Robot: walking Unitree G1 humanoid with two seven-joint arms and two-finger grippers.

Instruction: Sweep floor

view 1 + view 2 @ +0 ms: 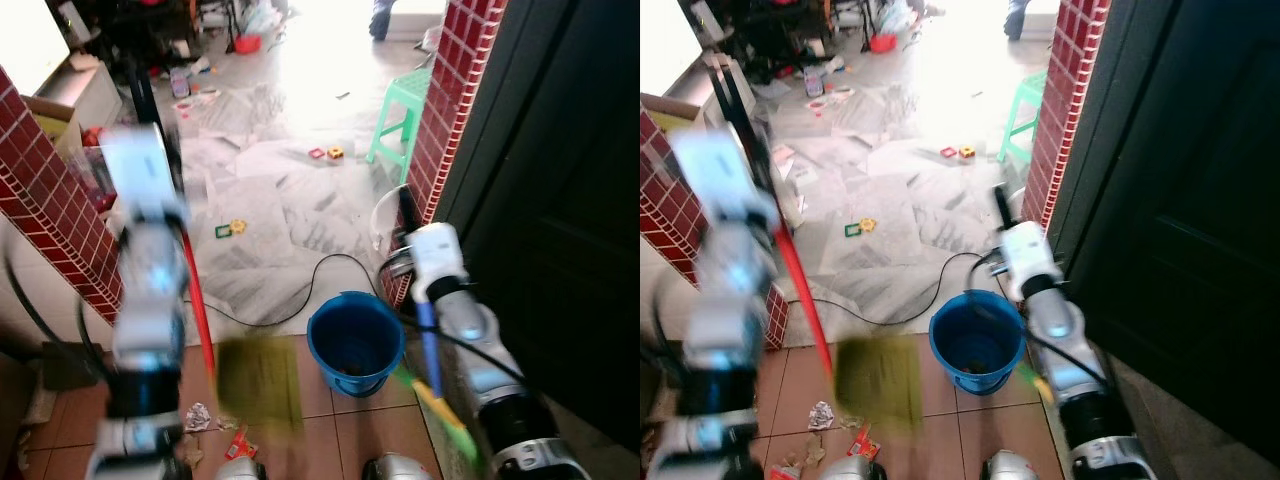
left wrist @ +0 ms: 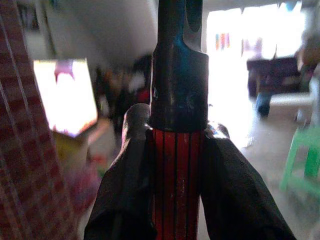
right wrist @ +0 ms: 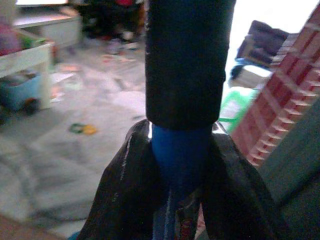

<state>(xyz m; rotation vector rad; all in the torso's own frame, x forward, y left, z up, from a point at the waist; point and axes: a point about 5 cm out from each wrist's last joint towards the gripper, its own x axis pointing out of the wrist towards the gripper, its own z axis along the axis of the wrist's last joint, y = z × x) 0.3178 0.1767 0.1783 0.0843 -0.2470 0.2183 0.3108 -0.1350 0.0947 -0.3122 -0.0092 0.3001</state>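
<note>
1. My left gripper (image 2: 175, 150) is clenched round the red dustpan handle (image 1: 197, 300); through the left wrist camera I see both black fingers (image 2: 125, 200) pressed against the red shaft, just below its dark cap.
2. From the head cameras the dustpan's handle slants down from my left arm to a blurred olive-yellow pan on the brown tiles (image 1: 330, 430), beside the blue bucket (image 1: 355, 340).
3. My right gripper (image 3: 180, 165) is closed on a blue handle (image 1: 427, 335); the right wrist camera shows the fingers (image 3: 130, 190) hugging the blue part under a black grip.
4. That blue handle runs down into a yellow and green piece (image 1: 445, 415) low by my right arm; I take it for the broom handle, and that piece for the broom head.
5. The bucket stands where the brown tiles meet the grey marble floor (image 1: 280, 200), with dark bits in its bottom.
6. Crumpled foil and red scraps (image 1: 215, 430) lie on the brown tiles just beside the dustpan.
7. A black cable (image 1: 300, 290) loops over the marble behind the bucket.
8. Small coloured toys (image 1: 230, 229) sit further out on the marble, a green stool (image 1: 400, 110) stands by the red brick pillar (image 1: 450, 90), and a dark door (image 1: 560, 200) is on my right.
</note>
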